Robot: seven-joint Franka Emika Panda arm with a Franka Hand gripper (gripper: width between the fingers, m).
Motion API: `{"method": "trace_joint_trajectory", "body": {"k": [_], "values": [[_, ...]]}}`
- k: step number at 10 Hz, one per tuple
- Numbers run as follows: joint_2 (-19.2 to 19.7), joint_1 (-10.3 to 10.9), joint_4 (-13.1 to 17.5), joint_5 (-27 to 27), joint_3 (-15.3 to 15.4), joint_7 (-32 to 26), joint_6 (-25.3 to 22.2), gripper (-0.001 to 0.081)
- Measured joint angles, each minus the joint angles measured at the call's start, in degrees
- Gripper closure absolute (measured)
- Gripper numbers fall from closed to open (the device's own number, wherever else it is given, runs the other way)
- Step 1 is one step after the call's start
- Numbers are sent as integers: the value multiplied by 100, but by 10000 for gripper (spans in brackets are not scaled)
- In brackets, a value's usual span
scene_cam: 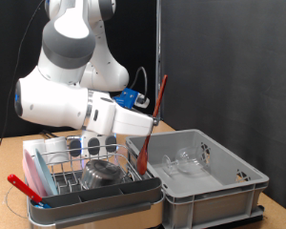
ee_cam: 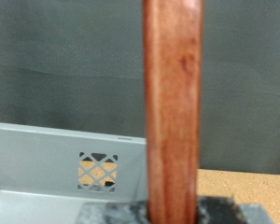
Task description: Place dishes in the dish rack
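My gripper (scene_cam: 151,121) is shut on a long red-brown wooden utensil handle (scene_cam: 160,97), held upright and a little tilted between the dish rack and the grey crate. In the wrist view the handle (ee_cam: 173,103) fills the middle, gripped by the dark fingertips (ee_cam: 219,211). The wire dish rack (scene_cam: 62,162) on its grey tray stands at the exterior view's lower left. A shiny steel bowl (scene_cam: 101,174) lies in it. A clear glass lies in the grey crate (scene_cam: 229,191).
A red-handled utensil (scene_cam: 24,188) lies in the rack's grey front trough (scene_cam: 105,196). A blue camera mount is fixed to the arm's wrist. The crate's wall with a mesh opening (ee_cam: 96,170) shows in the wrist view. A dark curtain hangs behind.
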Motion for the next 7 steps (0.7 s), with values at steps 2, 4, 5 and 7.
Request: {"method": "trace_joint_trajectory", "body": {"k": [2,4,5,7], "values": [[153,3,50,-105,1,-80,1,711],[267,5,69,-215,2,-134,104,711],[330,5,78,-276,1,-153,150,711],[448,5,116,-389,0,-172,222,711]]}}
